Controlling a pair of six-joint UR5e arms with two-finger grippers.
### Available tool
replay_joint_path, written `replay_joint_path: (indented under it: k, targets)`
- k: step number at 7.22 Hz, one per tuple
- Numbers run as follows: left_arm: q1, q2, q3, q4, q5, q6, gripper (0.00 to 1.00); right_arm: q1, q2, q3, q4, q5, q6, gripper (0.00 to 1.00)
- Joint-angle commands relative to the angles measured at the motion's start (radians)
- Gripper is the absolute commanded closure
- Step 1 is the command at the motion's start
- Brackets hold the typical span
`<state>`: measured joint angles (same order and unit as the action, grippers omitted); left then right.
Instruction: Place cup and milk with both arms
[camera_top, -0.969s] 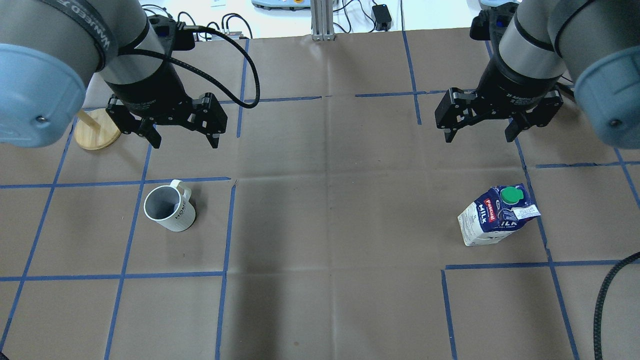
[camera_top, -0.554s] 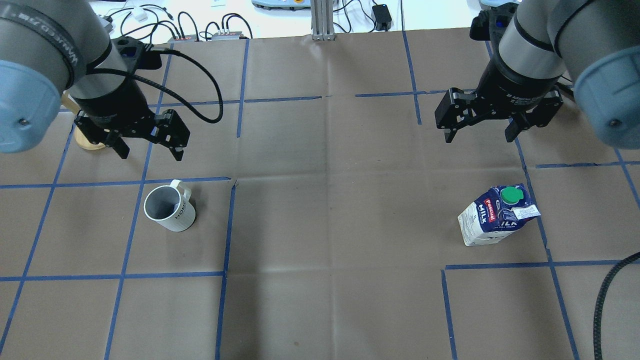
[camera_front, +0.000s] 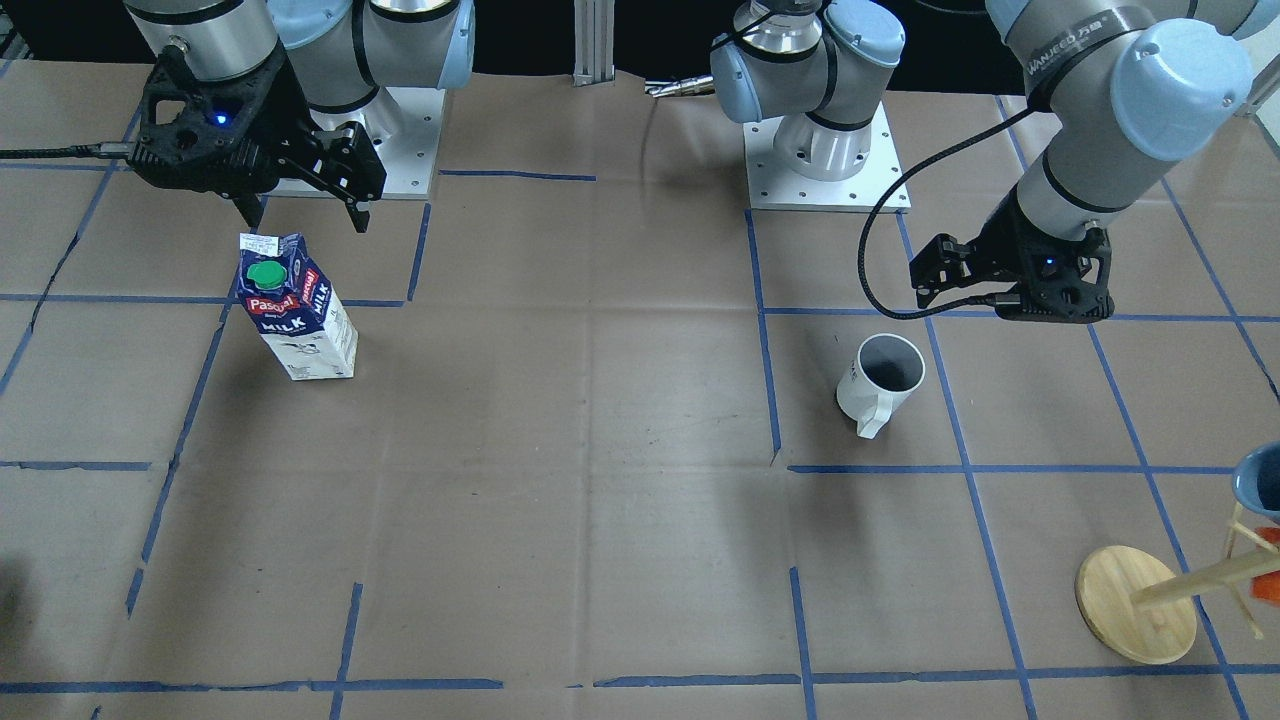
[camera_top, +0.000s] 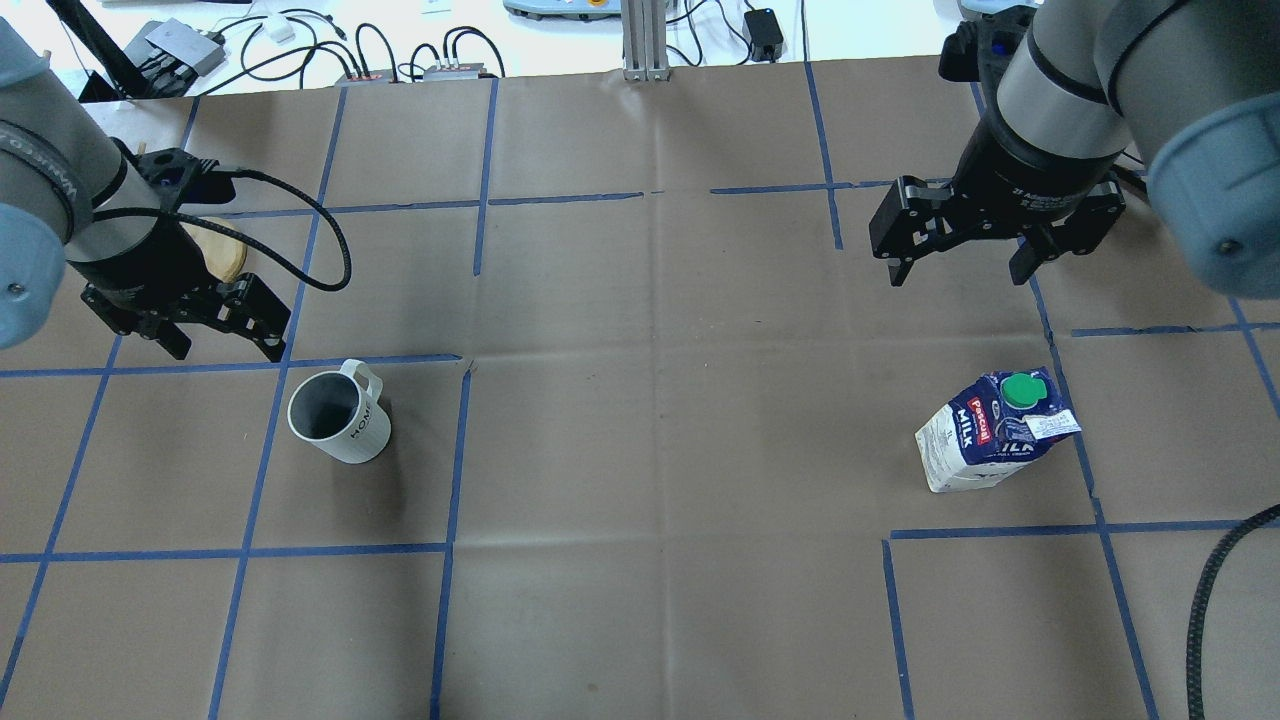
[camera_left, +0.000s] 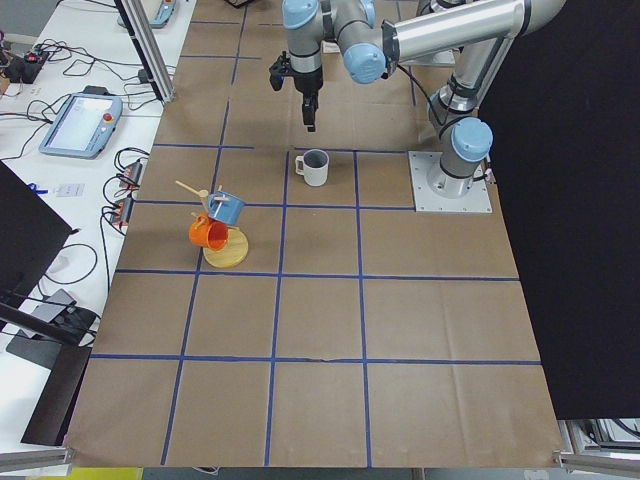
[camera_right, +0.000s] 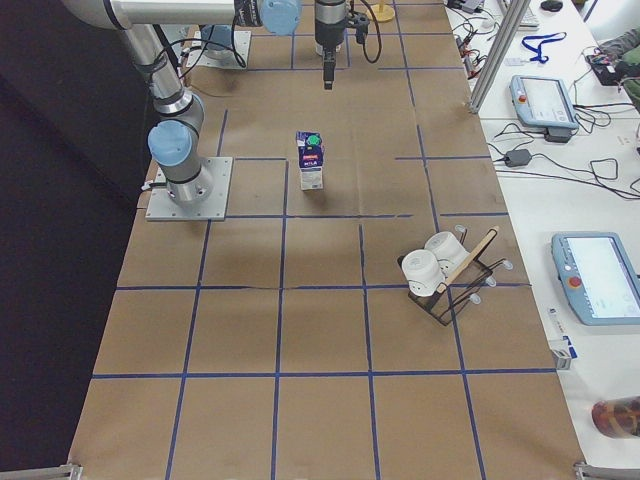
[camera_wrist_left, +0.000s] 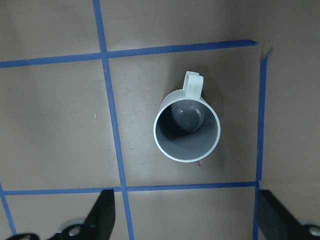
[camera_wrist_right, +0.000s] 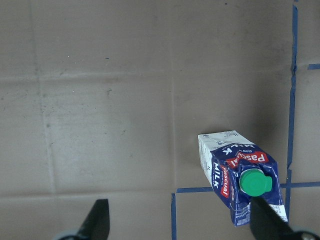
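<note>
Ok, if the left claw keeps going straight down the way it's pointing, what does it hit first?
Probably table paper beside the cup, not the cup itself: the left claw hangs open, and its wrist view shows the cup offset from its fingertips. Depth is unclear.

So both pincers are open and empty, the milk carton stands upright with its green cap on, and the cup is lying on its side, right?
Not quite: the cup stands upright, mouth up, as the left wrist-mounted view shows. The left pincer and right pincer are open and empty, and the milk stands upright, green cap on.
</note>
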<state>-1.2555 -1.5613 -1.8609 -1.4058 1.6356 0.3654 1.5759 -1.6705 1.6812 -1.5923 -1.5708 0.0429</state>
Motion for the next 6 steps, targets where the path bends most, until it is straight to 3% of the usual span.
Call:
replay_joint_path:
  k: [1,6]
  targets:
    - [0.047,-0.019,-0.102,0.115,0.000,0.020,0.01,0.000,0.000,0.000,0.000,0.000,0.000,0.00]
    - [0.047,-0.106,-0.142,0.185,-0.035,0.012,0.04,0.000,0.000,0.000,0.000,0.000,0.000,0.00]
